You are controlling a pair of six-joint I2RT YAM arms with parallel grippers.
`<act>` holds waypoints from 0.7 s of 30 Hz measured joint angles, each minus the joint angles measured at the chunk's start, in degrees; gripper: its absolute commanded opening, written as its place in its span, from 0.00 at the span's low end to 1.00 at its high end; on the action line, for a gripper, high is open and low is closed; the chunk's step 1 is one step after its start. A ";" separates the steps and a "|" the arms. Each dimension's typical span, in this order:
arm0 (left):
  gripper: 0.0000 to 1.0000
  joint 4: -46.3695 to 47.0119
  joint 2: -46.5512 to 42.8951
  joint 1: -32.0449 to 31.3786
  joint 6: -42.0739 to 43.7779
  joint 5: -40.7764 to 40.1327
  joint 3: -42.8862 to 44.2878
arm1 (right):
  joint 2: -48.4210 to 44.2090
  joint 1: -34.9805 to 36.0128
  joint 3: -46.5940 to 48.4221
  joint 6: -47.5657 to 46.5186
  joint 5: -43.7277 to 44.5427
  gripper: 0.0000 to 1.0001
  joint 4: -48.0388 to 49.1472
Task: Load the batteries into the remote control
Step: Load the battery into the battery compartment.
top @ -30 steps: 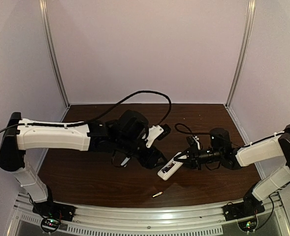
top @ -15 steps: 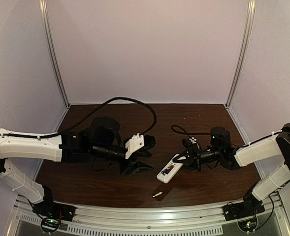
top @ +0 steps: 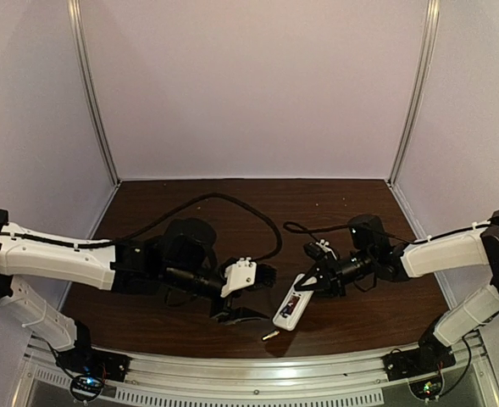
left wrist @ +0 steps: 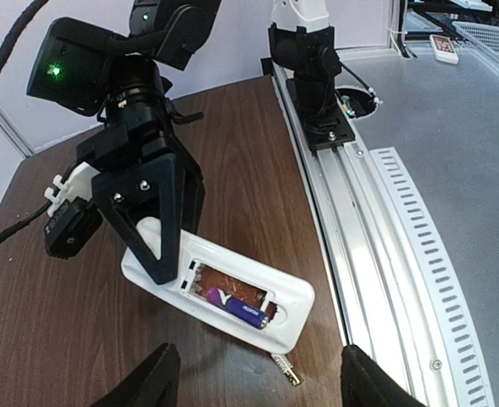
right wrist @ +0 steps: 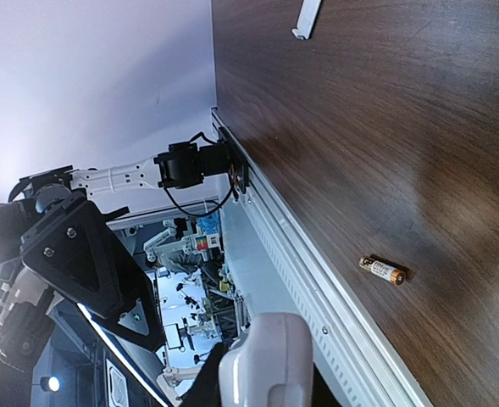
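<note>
The white remote control (left wrist: 224,284) is held back-up above the brown table, its battery recess uncovered. A bluish-purple battery (left wrist: 236,305) sits in the recess. My right gripper (top: 308,286) is shut on the remote's far end, its black fingers (left wrist: 160,242) clamping the case. The gold battery (left wrist: 285,370) lies loose on the table by the remote's near corner, also seen as the gold battery (right wrist: 383,270) close to the metal rail. My left gripper (top: 262,294) hovers open just left of the remote control (top: 290,307), its tips (left wrist: 152,381) well above the table.
A thin white cover strip (right wrist: 307,17) lies farther off on the table. The aluminium rail (left wrist: 376,246) runs along the near table edge, right beside the gold battery (top: 270,336). A black cable (top: 232,203) loops over the left arm.
My left arm drew back from the remote, then swung toward the near edge, and its jaws spread wider. The right gripper shifted the remote slightly nearer and turned it a little.
</note>
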 measured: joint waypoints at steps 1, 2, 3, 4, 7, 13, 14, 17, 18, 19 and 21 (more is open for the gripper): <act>0.67 1.16 0.02 0.00 -0.66 0.48 -0.55 | -0.11 0.24 0.42 -1.31 -0.13 0.00 -1.29; 0.67 1.99 0.07 0.00 -1.27 0.85 -0.98 | -0.11 0.42 0.57 -2.16 -0.20 0.00 -2.01; 0.66 2.51 0.20 0.00 -1.77 1.11 -1.22 | -0.11 0.70 0.68 -2.97 -0.24 0.00 -2.89; 0.66 3.26 0.46 0.00 -2.40 1.42 -1.42 | -0.11 1.03 0.72 -3.67 -0.28 0.00 -3.65; 0.66 5.22 1.86 0.00 -4.09 1.92 -1.46 | -0.11 1.97 0.79 -5.31 -0.68 0.00 -5.46; 0.83 8.35 4.48 0.00 -7.02 3.06 -2.03 | -0.11 2.93 1.86 -6.82 -1.07 0.00 -6.82; 0.87 8.52 4.61 0.00 -7.50 3.26 -2.21 | -0.11 3.06 2.03 -6.91 -1.07 0.00 -6.82; 0.96 9.05 5.01 0.00 -8.50 3.50 -2.43 | -0.11 3.32 2.36 -7.32 -1.07 0.00 -6.97; 0.96 9.40 5.29 0.00 -8.98 3.52 -2.43 | -0.11 3.43 2.45 -7.54 -1.07 0.00 -7.02; 0.97 9.60 5.53 0.00 -9.25 3.48 -2.43 | -0.11 3.52 2.49 -7.65 -1.09 0.00 -7.04; 0.97 9.84 6.21 0.00 -10.16 3.39 -2.43 | -0.11 3.74 2.62 -7.76 -1.09 0.00 -7.28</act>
